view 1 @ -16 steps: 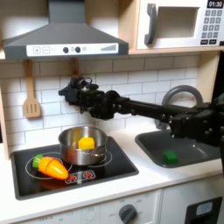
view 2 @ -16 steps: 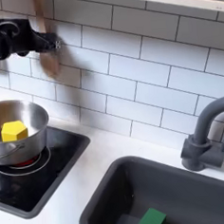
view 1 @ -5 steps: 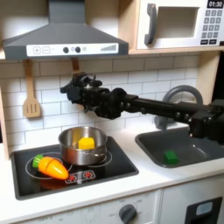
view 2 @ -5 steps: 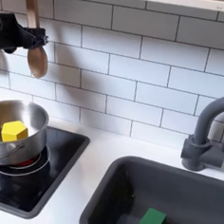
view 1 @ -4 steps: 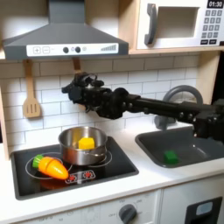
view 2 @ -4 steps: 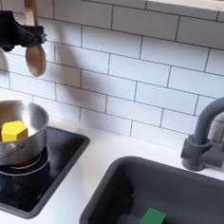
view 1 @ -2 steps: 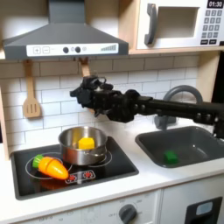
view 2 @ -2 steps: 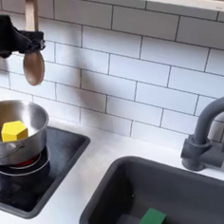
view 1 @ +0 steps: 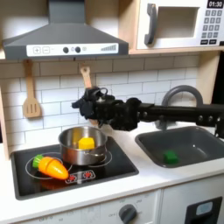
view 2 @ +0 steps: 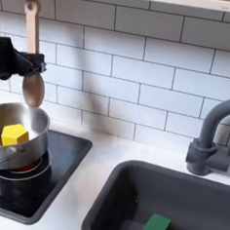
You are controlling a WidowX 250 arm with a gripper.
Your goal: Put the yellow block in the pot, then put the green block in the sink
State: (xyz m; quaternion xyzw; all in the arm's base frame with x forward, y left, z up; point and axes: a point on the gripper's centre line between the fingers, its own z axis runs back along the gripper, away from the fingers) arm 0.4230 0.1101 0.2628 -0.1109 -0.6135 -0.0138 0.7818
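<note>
Already we judge both placements made: the yellow block (view 1: 86,142) lies inside the pot (view 1: 70,150), and the green block (view 1: 171,157) rests on the floor of the sink (view 1: 206,150), toward six o'clock of the basin in the second exterior view. What is left, as we read it, is the wooden spoon in our pincer, so the risks lie in how our arm travels.

Our pincer (view 1: 83,102) hangs above the pot at about twelve o'clock of its rim, near the tiled wall. Its jaws are closed on the wooden spoon; in both exterior views the tip is a dark blur.

First hazard: the wooden spoon (view 2: 30,57) is held in the pincer in the second exterior view. A sweep toward the wall could knock it out of our grip, and it might drop into the pot or onto the stove.

Second hazard: a descent or a low swing toward three o'clock could catch the pot's rim, tip it, and spill the yellow block onto the cooktop beside the toy carrot (view 1: 51,166).

Third hazard: our forearm spans toward the faucet (view 1: 180,94). Pulling back low could strike it, or dip into the sink and shove the green block.
</note>
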